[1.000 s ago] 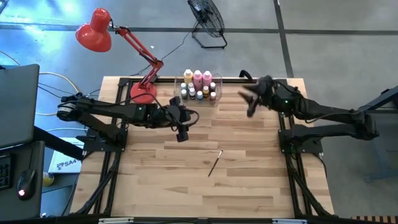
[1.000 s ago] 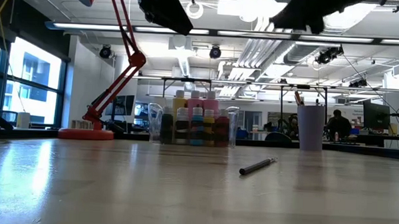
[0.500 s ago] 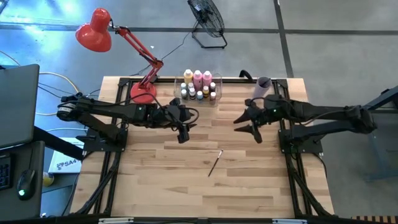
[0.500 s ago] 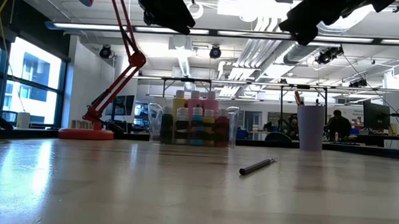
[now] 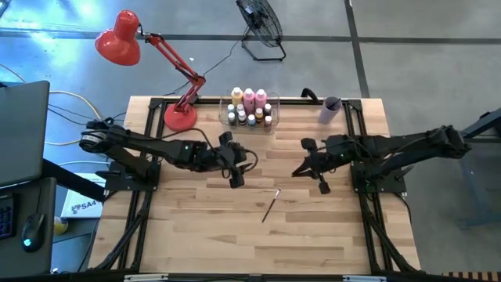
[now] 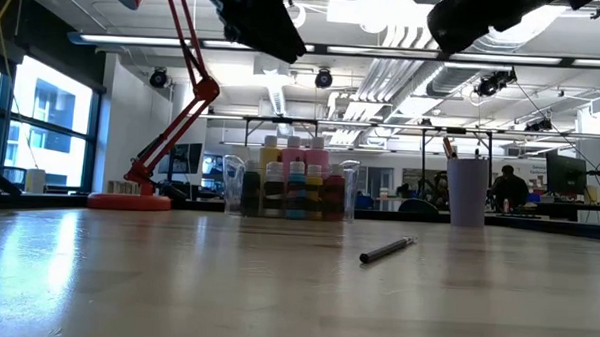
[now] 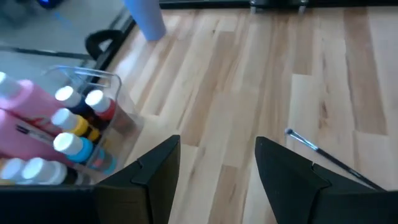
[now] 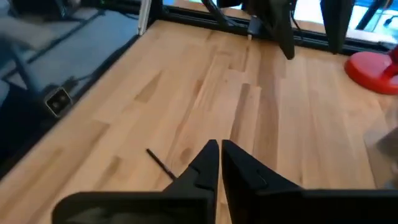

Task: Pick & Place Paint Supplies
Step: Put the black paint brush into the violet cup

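Wooden paintbrush [image 5: 271, 205] beyond closed right hand [image 5: 296, 172]

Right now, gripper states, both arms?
Left gripper: open, holding nothing, above the table near the clear bin.
Right gripper: shut, empty, above the paintbrush.

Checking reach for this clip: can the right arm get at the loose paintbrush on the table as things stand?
Probably yes. The paintbrush lies alone on bare wood, with nothing over or beside it. The right tool hangs above the table close by, but it is shut and would have to open first.
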Tool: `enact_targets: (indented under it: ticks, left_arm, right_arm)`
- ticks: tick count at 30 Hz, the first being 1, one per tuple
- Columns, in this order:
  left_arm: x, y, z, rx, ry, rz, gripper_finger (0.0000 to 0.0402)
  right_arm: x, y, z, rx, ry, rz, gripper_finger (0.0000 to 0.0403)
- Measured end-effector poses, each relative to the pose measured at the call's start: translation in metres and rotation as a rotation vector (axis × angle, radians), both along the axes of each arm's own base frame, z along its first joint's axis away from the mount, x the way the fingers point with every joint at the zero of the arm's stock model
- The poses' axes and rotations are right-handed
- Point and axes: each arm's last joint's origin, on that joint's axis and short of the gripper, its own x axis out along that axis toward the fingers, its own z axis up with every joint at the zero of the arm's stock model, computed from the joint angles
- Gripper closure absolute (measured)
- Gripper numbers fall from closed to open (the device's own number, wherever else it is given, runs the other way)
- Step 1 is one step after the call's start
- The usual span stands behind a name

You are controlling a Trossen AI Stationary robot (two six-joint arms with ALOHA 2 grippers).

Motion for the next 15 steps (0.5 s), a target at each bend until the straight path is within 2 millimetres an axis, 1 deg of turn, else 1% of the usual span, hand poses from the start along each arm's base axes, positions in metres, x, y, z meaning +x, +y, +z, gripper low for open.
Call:
enact_targets:
  ticks: [2,5,7,12,15]
  left_arm:
    - [0.0,-0.004,0.0,0.028,-0.003,0.018,0.0199]
    - [0.001,-0.009,0.001,0.063,-0.052,0.046,0.0203]
    - [0.0,-0.009,-0.006,0.091,-0.049,0.053,0.0216]
    - [-0.004,-0.009,-0.027,0.091,-0.013,0.046,0.0275]
    - [-0.003,-0.012,-0.036,0.053,-0.031,-0.052,0.0316]
  right_arm:
    - [-0.001,0.003,0.0,-0.036,0.0,-0.012,0.0396]
    - [-0.002,0.003,-0.003,-0.085,0.0,-0.08,0.04]
    - [-0.005,0.003,-0.01,-0.105,0.015,-0.084,0.04]
    - [-0.018,0.002,-0.028,-0.085,-0.02,-0.106,0.0401]
    - [-0.03,-0.001,-0.033,-0.057,-0.082,-0.165,0.0401]
